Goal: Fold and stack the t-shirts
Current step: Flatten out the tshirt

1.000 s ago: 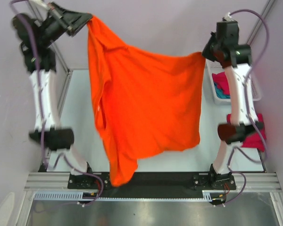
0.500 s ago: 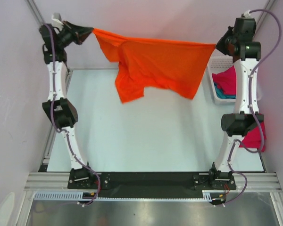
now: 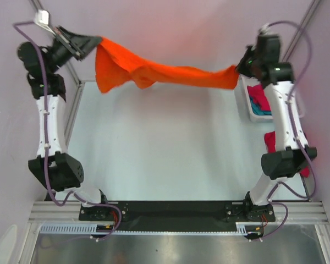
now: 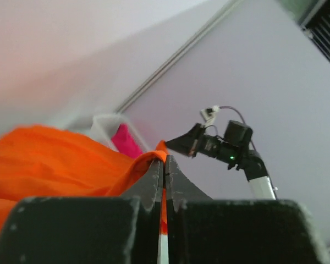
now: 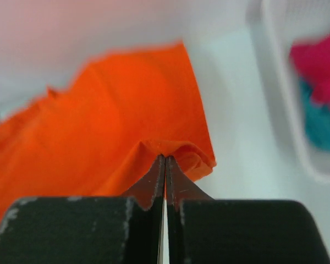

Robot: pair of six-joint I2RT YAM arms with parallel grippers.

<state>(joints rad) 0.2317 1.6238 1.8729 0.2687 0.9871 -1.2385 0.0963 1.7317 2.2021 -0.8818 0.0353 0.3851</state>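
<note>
A bright orange t-shirt (image 3: 165, 73) hangs stretched in the air across the far end of the table, bunched into a band. My left gripper (image 3: 99, 43) is shut on its left end, and my right gripper (image 3: 237, 69) is shut on its right end. In the left wrist view the orange t-shirt (image 4: 60, 159) drapes off the left gripper (image 4: 164, 160). In the right wrist view the orange t-shirt (image 5: 99, 137) spreads away from the right gripper (image 5: 165, 158). Magenta-red and teal t-shirts (image 3: 258, 102) lie in the basket, and another magenta-red t-shirt (image 3: 270, 140) shows behind the right arm.
A white mesh basket (image 3: 245, 104) stands at the table's far right edge, also seen as the basket (image 5: 297, 143) in the right wrist view. The pale table (image 3: 165, 148) lies below the shirt. Metal frame posts (image 3: 71, 71) rise at the far corners.
Both grippers kept their hold while swinging the orange t-shirt: it hung down long, then flipped up and away, and now it is bunched into a narrow band at the far end.
</note>
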